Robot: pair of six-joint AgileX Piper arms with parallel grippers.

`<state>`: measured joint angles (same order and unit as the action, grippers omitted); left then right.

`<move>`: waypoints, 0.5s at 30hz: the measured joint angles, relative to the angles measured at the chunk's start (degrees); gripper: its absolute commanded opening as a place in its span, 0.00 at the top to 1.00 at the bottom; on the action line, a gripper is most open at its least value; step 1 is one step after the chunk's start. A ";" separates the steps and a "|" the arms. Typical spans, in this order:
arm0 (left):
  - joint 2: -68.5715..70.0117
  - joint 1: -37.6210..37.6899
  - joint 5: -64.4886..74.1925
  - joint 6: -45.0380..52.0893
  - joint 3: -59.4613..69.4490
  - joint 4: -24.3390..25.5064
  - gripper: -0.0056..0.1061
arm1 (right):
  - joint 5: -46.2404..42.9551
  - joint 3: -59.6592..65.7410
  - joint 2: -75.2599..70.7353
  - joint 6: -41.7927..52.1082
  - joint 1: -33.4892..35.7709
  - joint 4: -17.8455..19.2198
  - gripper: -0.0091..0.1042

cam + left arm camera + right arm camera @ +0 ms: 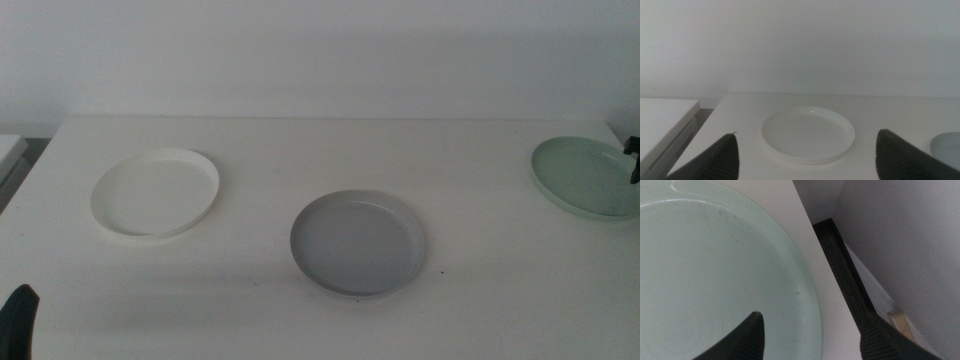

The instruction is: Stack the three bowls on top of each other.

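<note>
Three shallow bowls sit apart on the white table. The white bowl (155,192) is at the left, the grey bowl (358,242) in the middle front, and the pale green bowl (585,176) at the far right edge. My right gripper (633,158) is at the green bowl's outer rim. In the right wrist view the right gripper (814,320) is open, one jaw over the green bowl's (705,265) inside and the other outside the rim. My left gripper (20,318) waits at the bottom left, open (807,133) and empty, facing the white bowl (808,134).
The green bowl lies close to the table's right edge (810,235), with a dark gap beyond it. A second white surface (662,117) stands left of the table. The grey bowl's rim (947,146) shows at the side of the left wrist view.
</note>
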<state>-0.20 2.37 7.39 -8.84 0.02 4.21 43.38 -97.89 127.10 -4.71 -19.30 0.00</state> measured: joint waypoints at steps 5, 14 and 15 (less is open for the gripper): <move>0.00 0.00 0.00 0.00 0.00 0.00 0.11 | -1.84 0.00 0.95 0.00 0.00 -0.31 0.56; 0.00 0.00 0.00 0.00 0.00 0.00 0.11 | -2.91 0.00 2.31 -0.11 0.00 -0.52 0.58; 0.00 0.00 0.00 0.00 0.00 0.00 0.11 | -2.91 0.00 2.41 -0.11 0.00 -0.52 0.58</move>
<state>-0.20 2.37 7.39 -8.84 0.02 4.21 40.47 -97.89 129.51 -4.82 -19.30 -0.52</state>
